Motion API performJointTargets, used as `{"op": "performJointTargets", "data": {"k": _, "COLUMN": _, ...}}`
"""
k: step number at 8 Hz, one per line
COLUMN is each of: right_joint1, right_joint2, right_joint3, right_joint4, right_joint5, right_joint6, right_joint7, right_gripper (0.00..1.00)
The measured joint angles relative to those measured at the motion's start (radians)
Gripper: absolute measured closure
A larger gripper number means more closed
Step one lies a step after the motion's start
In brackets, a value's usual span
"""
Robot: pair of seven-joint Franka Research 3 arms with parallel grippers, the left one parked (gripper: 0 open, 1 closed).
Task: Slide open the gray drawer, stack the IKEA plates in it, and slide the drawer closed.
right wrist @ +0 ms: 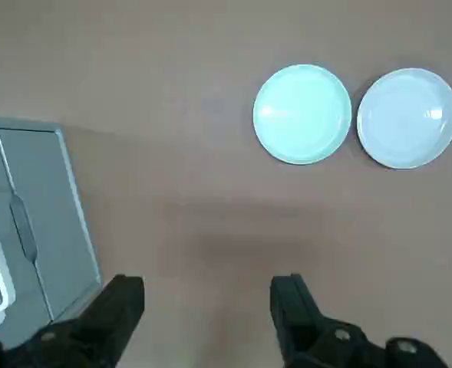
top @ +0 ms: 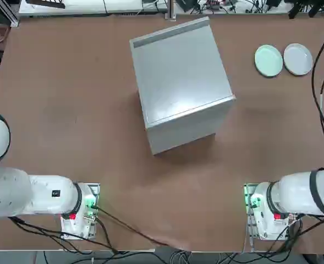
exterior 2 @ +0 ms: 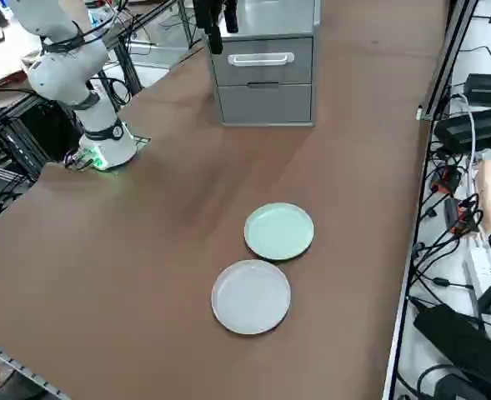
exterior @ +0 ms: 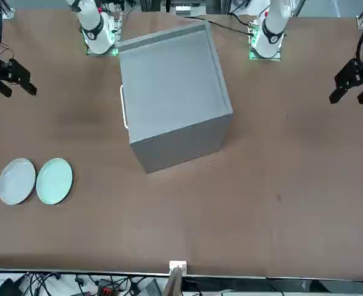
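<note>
i am viewing a boxy, matte gray cabinet (top: 181, 85) on the brown table (top: 68, 110). the gray drawer (exterior 2: 262, 58) is sitting shut, its handle a pale bar. beside the cabinet's drawer face, well apart, two smooth round rimmed plates are lying close together: mint plate (right wrist: 302, 113), whitish plate (right wrist: 407, 117). my right gripper (right wrist: 206, 307) is hovering wide and empty between cabinet and plates; its wrist is cropped.

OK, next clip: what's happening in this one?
Nothing is being handled yet. The right end effector hangs open above bare table, holding nothing, between the gray cabinet and the plates. The gray drawer is shut. The mint green plate and the whitish gray plate lie side by side on the table, not stacked, well apart from the cabinet.
</note>
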Motion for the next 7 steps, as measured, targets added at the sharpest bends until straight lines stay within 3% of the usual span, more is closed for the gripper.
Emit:
{"op": "performJointTargets", "data": {"k": 5, "right_joint1": 0.007, "right_joint2": 0.002, "right_joint3": 0.008, "right_joint4": 0.014, "right_joint5": 0.008, "right_joint6": -0.021, "right_joint7": 0.000, "right_gripper": 0.00}}
{"op": "performJointTargets", "data": {"k": 6, "right_joint1": 0.020, "right_joint2": 0.008, "right_joint3": 0.012, "right_joint4": 0.013, "right_joint5": 0.059, "right_joint6": -0.022, "right_joint7": 0.000, "right_gripper": 0.00}}
{"op": "performJointTargets", "data": {"k": 7, "right_joint1": 0.037, "right_joint2": 0.025, "right_joint3": 0.016, "right_joint4": 0.000, "right_joint5": 0.180, "right_joint6": -0.009, "right_joint7": 0.000, "right_gripper": 0.00}}
